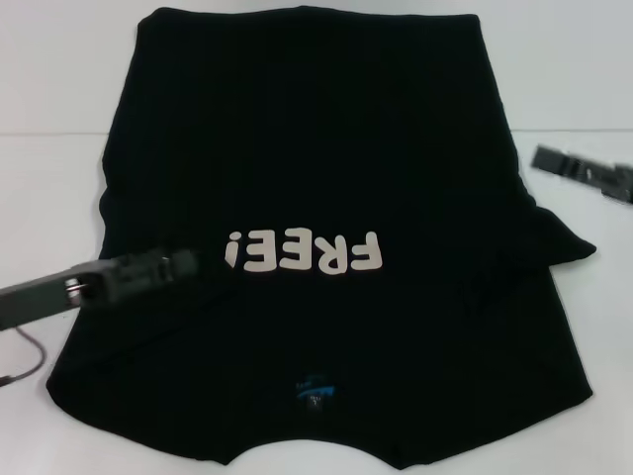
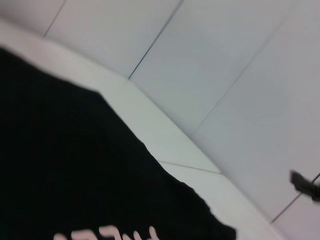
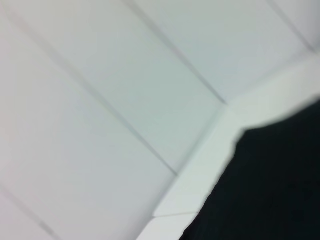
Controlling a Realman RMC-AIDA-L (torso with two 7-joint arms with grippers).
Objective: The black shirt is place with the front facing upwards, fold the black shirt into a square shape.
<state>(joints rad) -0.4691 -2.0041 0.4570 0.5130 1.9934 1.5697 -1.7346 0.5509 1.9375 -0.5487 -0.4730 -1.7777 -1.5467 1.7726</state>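
The black shirt (image 1: 316,168) lies flat on the white table, its cream "FREE!" lettering (image 1: 302,252) upside down to me and its small blue neck label (image 1: 316,389) near the front edge. One sleeve (image 1: 559,242) sticks out on the right; on the left the cloth looks folded inward. My left gripper (image 1: 183,265) reaches in from the left and hovers low over the shirt just beside the lettering. My right gripper (image 1: 584,173) is off the shirt, over bare table at the right. The shirt (image 2: 75,165) fills much of the left wrist view, and a corner of the shirt (image 3: 270,185) shows in the right wrist view.
White table (image 1: 49,198) surrounds the shirt, with a seam line running across it. A thin cable (image 1: 25,356) hangs under the left arm. The left wrist view shows the right gripper (image 2: 305,185) far off.
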